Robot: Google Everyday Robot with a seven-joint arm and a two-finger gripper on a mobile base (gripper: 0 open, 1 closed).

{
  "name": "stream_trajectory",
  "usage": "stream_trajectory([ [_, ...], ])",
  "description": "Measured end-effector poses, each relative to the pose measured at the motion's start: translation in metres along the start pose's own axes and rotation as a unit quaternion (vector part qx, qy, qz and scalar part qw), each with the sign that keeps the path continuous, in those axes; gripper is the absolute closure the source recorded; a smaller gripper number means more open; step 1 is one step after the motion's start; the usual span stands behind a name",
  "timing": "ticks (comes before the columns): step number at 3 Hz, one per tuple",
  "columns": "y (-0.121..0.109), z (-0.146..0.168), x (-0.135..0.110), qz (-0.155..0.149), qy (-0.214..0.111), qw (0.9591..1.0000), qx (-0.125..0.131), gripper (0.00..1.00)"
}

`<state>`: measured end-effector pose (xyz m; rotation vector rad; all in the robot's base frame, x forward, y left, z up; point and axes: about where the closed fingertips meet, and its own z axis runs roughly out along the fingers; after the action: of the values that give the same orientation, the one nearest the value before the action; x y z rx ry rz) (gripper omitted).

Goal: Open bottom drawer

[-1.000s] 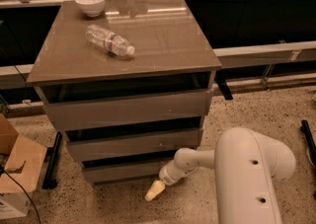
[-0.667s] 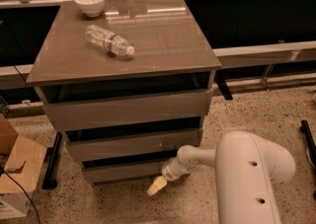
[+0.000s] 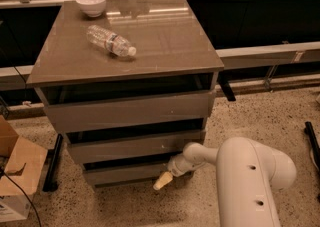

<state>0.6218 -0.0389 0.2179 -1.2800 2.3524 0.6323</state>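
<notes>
The bottom drawer (image 3: 125,173) is the lowest of three taupe front panels of the grey-brown cabinet (image 3: 165,56). A dark gap shows above its front. My white arm reaches in from the lower right. My gripper (image 3: 162,181) is low in front of the right part of the bottom drawer front, near its lower edge, with a cream fingertip (image 3: 161,183) pointing down-left toward the floor.
A clear plastic bottle (image 3: 110,41) lies on the cabinet top, with a white bowl (image 3: 91,4) at the back left. A cardboard box (image 3: 15,171) stands on the floor at left. Dark shelving runs behind. Speckled floor lies in front and to the right.
My gripper has shifted slightly to the right along the bottom drawer front. The drawers look unchanged.
</notes>
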Motion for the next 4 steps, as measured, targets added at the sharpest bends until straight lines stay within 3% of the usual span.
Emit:
stream_trajectory([
  [1, -0.0055, 0.0023, 0.0006, 0.002, 0.000, 1.0000, -0.001, 0.00],
  [2, -0.0105, 0.0059, 0.0024, 0.005, 0.002, 1.0000, -0.005, 0.16],
  [4, -0.0107, 0.0060, 0.0045, 0.013, 0.010, 0.9998, -0.013, 0.63],
])
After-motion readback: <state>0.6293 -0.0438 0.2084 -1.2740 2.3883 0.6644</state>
